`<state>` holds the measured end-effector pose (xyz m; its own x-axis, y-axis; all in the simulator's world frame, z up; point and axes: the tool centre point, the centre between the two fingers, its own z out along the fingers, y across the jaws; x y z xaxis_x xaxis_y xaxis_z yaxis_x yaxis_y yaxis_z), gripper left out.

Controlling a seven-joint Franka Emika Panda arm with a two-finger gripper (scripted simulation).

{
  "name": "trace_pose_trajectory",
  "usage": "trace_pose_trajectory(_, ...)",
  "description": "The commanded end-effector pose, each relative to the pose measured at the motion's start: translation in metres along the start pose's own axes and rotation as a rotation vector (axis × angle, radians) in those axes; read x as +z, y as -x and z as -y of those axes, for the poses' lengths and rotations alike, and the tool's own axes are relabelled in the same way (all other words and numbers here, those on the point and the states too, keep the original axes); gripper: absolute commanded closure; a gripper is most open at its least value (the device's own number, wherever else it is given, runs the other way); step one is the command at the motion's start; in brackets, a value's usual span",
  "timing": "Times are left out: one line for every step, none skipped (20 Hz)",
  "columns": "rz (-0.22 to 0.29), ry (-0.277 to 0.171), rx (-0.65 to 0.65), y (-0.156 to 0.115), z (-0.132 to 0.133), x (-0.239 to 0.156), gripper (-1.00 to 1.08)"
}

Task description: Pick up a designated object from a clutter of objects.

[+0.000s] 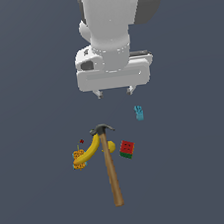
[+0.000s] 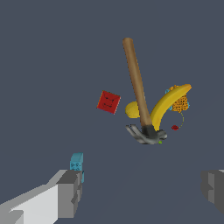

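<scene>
The hammer (image 1: 110, 166) lies on the grey floor, its long brown wooden handle toward the camera and its dark grey claw head (image 1: 102, 129) away; it also shows in the wrist view (image 2: 137, 85). A yellow banana (image 1: 89, 152) lies beside it near the head, with an orange patterned piece (image 1: 78, 159) and a tiny red bit (image 1: 81, 141) beside it. A red-and-green cube (image 1: 127, 149) sits on the exterior view's right of the handle. A small cyan block (image 1: 139, 112) lies apart. My gripper (image 1: 114, 92) hangs open and empty above the floor, beyond the hammer head.
The white arm body (image 1: 112, 19) fills the upper middle of the exterior view. In the wrist view one grey finger (image 2: 70, 192) stands right by the cyan block (image 2: 77, 162); the other finger (image 2: 213, 189) is at the frame edge.
</scene>
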<state>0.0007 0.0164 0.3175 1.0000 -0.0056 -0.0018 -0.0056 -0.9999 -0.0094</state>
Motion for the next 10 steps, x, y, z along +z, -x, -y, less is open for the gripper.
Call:
trace_pose_trajectory(0.0, 0.0, 0.0, 0.0, 0.0, 0.0, -0.92)
trace_pose_trajectory(-0.002, 0.0, 0.0, 0.0, 0.0, -0.001, -0.92)
trace_pose_trajectory(-0.006, 0.001, 0.001, -0.001, -0.001, -0.002, -0.92)
trace_pose_trajectory(-0.013, 0.002, 0.002, -0.003, -0.002, -0.005, -0.92)
trace_pose_trajectory(-0.023, 0.003, 0.003, -0.005, -0.004, -0.008, -0.92)
trace_pose_trajectory(-0.035, 0.004, 0.005, -0.007, -0.006, -0.013, -0.92)
trace_pose_trajectory(-0.047, 0.006, 0.006, -0.009, -0.009, -0.017, -0.92)
trace_pose_trajectory(-0.057, 0.007, 0.008, -0.011, -0.011, -0.021, -0.92)
trace_pose_trajectory(-0.064, 0.008, 0.009, -0.012, -0.012, -0.024, -0.92)
trace_pose_trajectory(-0.067, 0.009, 0.009, -0.013, -0.012, -0.025, -0.92)
